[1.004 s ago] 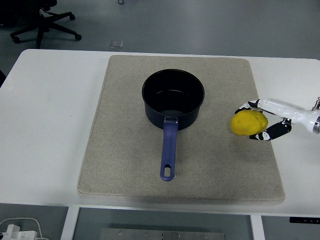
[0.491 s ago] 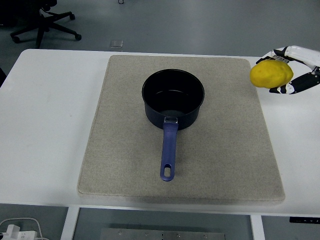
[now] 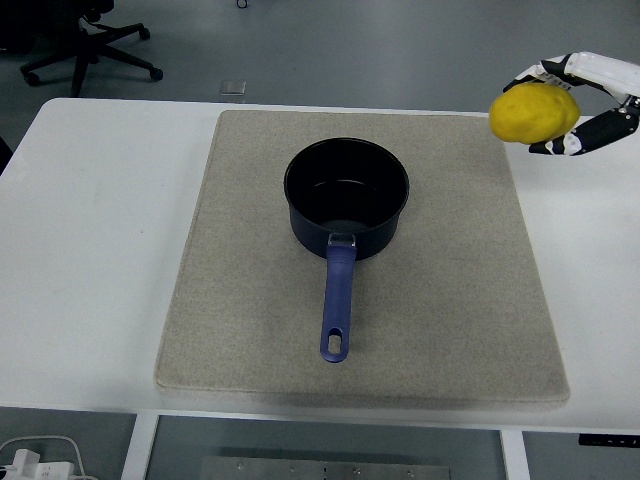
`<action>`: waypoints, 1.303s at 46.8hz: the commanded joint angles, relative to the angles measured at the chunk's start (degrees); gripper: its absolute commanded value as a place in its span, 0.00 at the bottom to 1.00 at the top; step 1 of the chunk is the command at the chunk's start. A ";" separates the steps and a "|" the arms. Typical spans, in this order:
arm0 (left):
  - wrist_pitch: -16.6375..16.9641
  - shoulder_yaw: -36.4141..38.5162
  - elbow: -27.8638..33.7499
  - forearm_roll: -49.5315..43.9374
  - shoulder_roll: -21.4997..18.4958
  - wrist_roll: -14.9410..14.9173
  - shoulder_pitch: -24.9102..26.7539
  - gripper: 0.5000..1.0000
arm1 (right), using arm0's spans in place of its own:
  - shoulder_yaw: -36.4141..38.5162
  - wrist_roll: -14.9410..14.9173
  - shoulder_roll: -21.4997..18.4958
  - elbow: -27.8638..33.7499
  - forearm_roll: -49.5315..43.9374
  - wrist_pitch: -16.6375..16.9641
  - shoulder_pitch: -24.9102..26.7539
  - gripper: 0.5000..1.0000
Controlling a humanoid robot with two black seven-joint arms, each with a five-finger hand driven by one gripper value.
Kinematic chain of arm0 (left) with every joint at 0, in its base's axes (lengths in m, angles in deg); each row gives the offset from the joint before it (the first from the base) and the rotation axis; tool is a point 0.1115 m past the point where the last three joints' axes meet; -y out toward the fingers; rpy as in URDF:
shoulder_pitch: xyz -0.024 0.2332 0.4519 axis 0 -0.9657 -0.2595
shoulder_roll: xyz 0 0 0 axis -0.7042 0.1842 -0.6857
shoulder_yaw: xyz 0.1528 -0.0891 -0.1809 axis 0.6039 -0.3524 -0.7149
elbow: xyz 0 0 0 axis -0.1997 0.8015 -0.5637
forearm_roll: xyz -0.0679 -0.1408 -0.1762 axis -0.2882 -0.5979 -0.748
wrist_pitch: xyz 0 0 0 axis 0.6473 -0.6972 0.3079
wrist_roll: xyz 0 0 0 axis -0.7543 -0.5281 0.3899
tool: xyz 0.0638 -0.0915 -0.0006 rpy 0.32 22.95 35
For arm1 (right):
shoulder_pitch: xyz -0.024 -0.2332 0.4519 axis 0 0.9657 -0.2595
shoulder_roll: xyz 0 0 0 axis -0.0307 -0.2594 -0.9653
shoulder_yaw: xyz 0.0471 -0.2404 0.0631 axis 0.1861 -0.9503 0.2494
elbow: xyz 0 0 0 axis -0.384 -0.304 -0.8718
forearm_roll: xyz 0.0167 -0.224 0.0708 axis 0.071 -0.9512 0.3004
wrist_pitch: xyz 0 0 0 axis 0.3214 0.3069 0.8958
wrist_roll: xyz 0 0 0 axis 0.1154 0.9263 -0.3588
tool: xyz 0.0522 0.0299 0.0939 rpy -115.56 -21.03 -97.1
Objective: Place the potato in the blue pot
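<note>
A yellow potato (image 3: pixel 534 113) hangs in the air above the mat's far right corner, held in my right hand (image 3: pixel 560 105), whose white and black fingers are curled around it. The blue pot (image 3: pixel 346 196) stands upright on the mat's middle, dark inside and with nothing in it, its blue handle (image 3: pixel 337 305) pointing toward the table's near edge. The potato is well to the right of the pot and higher than its rim. My left arm does not show.
A beige mat (image 3: pixel 450 300) covers most of the white table (image 3: pixel 90 260). An office chair's base (image 3: pixel 90 50) stands on the floor beyond the far left corner. A white cable and plug (image 3: pixel 30 462) lie below the table's near edge.
My right hand has lifted the potato from the mat's right side, up and toward the far right corner, then shifted it slightly left and higher. The pot has not moved.
</note>
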 commanded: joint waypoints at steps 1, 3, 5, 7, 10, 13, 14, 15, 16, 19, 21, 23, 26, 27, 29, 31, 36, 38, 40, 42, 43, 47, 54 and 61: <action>0.00 0.00 0.00 0.00 0.00 0.00 0.05 0.99 | -0.03 0.09 -2.86 0.09 -0.01 -0.02 -1.09 0.00; 0.00 0.00 0.00 0.00 0.00 0.00 -0.04 0.99 | -0.21 0.18 -4.35 0.09 -0.01 -0.02 -1.88 0.00; 0.00 0.00 0.00 0.00 0.00 0.00 -0.04 0.99 | -0.29 0.18 -5.94 0.27 -0.01 -0.02 -2.23 0.00; 0.00 0.00 0.00 0.00 0.00 0.00 0.05 0.99 | -0.29 0.26 -7.61 0.71 -0.01 -0.02 -2.41 0.00; 0.00 0.00 0.00 0.00 0.00 0.00 -0.04 0.99 | -0.47 0.35 -10.50 1.93 -0.01 -0.02 -2.85 0.00; 0.00 0.00 0.00 0.00 0.00 0.00 0.05 0.99 | -0.82 0.96 -14.02 3.69 -0.01 -0.02 -3.38 0.00; 0.00 0.00 0.00 0.00 0.00 0.00 0.05 0.99 | -0.91 1.14 -15.16 4.22 -0.01 -0.02 -3.55 0.00; 0.00 0.00 0.00 0.00 0.00 0.00 -0.04 0.99 | -1.00 1.23 -16.22 4.75 -0.01 -0.02 -3.64 0.00; 0.00 0.00 0.00 0.00 0.00 0.00 0.05 0.99 | -1.00 1.32 -17.27 5.27 -0.01 -0.02 -3.73 0.00; 0.00 0.00 0.00 0.00 0.00 0.00 0.05 0.99 | -1.09 1.41 -20.00 6.51 -0.01 -0.02 -3.91 0.00; 0.00 0.00 0.00 0.00 0.00 0.00 0.05 0.99 | -1.26 1.41 -21.84 7.38 -0.09 -0.02 -3.99 0.00; 0.00 0.00 0.00 0.00 0.00 0.00 0.05 0.99 | -1.35 1.41 -23.60 8.26 -0.10 -0.02 -3.99 0.00; 0.00 0.00 0.00 0.00 0.00 0.00 0.05 0.99 | -1.44 1.49 -25.89 10.20 -0.10 0.16 -4.17 0.00; 0.00 0.00 0.00 0.00 0.00 0.00 0.05 0.99 | -1.52 1.49 -26.59 10.81 -0.10 0.16 -4.17 0.00; 0.00 0.00 0.00 0.00 0.00 0.00 -0.04 0.99 | -1.96 1.49 -27.82 11.87 -0.10 0.16 -4.17 0.00; 0.00 0.00 0.00 0.00 0.00 0.00 -0.04 0.99 | -2.58 1.41 -28.70 12.57 -0.10 0.16 -4.17 0.00; 0.00 0.00 0.00 0.00 0.00 0.00 0.05 0.99 | -3.02 1.41 -29.94 13.54 -0.10 0.16 -3.99 0.00; 0.00 0.00 0.00 0.00 0.00 0.00 -0.04 0.99 | -3.02 1.41 -30.11 14.07 -0.10 0.16 -3.91 0.00; 0.00 0.00 0.00 0.00 0.00 0.00 0.05 0.99 | -3.02 1.49 -30.11 14.59 -0.10 0.16 -3.64 0.00; 0.00 0.00 0.00 0.00 0.00 0.00 0.05 0.99 | -3.02 1.41 -30.11 15.03 -0.10 -0.01 -3.47 0.00; 0.00 0.00 0.00 0.00 0.00 0.00 -0.04 0.99 | -3.02 1.41 -30.11 15.38 -0.10 -0.02 -3.38 0.00; 0.00 0.00 0.00 0.00 0.00 0.00 0.05 0.99 | -2.93 1.41 -30.29 16.00 -0.10 -0.19 -3.12 0.00; 0.00 0.00 0.00 0.00 0.00 0.00 0.05 0.99 | -2.32 1.41 -30.82 16.09 -0.10 -0.37 -1.53 0.30; 0.00 0.00 0.00 0.00 0.00 0.00 -0.04 0.99 | -2.05 1.41 -30.82 16.00 -0.10 -0.37 -0.74 0.65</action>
